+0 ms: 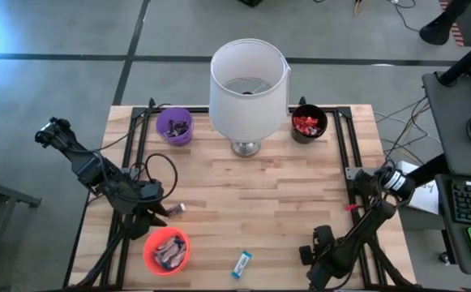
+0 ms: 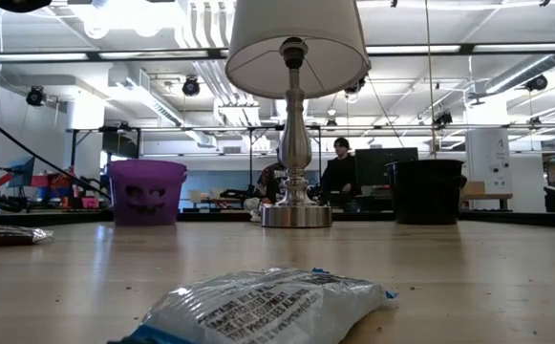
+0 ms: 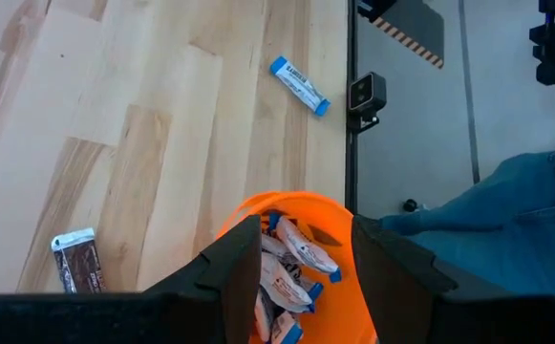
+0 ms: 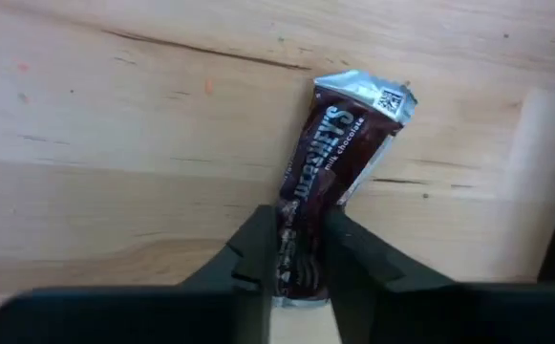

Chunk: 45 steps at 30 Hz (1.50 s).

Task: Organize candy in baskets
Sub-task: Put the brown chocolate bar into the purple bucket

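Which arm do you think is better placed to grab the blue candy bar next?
Left: the left gripper is open and empty over the orange basket, near the blue bar; the right gripper grips a dark bar.

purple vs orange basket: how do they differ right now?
The purple basket stands at the far edge beside the lamp; the orange basket sits at the near edge under the left gripper. Purple holds dark candy, orange blue-and-white. Both are small round cups.

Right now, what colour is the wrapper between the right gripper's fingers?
Dark brown with a silver end, the candy bar in the right gripper; right wrist view shows it best.
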{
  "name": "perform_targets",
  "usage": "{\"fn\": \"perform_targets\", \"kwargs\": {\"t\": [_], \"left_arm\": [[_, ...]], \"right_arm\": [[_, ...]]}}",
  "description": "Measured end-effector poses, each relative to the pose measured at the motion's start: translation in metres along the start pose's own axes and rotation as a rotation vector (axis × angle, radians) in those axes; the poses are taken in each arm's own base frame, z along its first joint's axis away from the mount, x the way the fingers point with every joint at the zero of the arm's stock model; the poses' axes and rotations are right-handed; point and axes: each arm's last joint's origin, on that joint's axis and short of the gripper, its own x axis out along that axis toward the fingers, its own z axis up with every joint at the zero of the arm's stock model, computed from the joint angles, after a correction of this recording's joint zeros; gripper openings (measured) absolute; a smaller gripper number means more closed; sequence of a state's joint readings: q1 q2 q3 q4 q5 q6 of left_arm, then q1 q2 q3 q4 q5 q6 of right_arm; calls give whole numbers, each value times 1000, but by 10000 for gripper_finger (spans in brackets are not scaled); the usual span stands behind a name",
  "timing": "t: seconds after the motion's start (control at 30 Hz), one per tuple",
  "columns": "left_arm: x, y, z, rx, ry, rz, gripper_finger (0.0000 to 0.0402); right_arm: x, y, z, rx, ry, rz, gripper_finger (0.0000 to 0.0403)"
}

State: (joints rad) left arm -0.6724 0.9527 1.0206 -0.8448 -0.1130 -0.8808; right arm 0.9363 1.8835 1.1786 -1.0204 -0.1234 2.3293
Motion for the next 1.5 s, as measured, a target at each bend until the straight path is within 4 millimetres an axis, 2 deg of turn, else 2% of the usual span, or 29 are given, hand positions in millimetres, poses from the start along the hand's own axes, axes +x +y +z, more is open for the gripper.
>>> {"fn": "perform_targets", "kwargs": {"t": [0.17,0.3,0.43,0.57,0.77,0.93,1.23,1.5], "left_arm": [[0,0,0,-2,1,0,146],[0,0,0,-1,1,0,146],[0,0,0,-1,0,0,146],[0,0,0,2,1,0,146],[0,0,0,16,-15,13,146],[0,-1,2,47,-44,8,146],[-1,-8,9,53,-116,-59,146],[-2,-15,16,84,-214,-103,146]], "right_arm": [[5,0,0,-18,8,7,16],[-7,-2,-1,-30,16,11,11],[-30,-4,-2,-40,-5,41,9],[-70,-7,-2,-74,-57,169,9],[-105,-4,-1,-101,-192,341,9],[-130,5,0,-156,-314,531,9],[-179,29,23,-301,-466,682,9],[-209,52,51,-430,-541,733,9]]}}
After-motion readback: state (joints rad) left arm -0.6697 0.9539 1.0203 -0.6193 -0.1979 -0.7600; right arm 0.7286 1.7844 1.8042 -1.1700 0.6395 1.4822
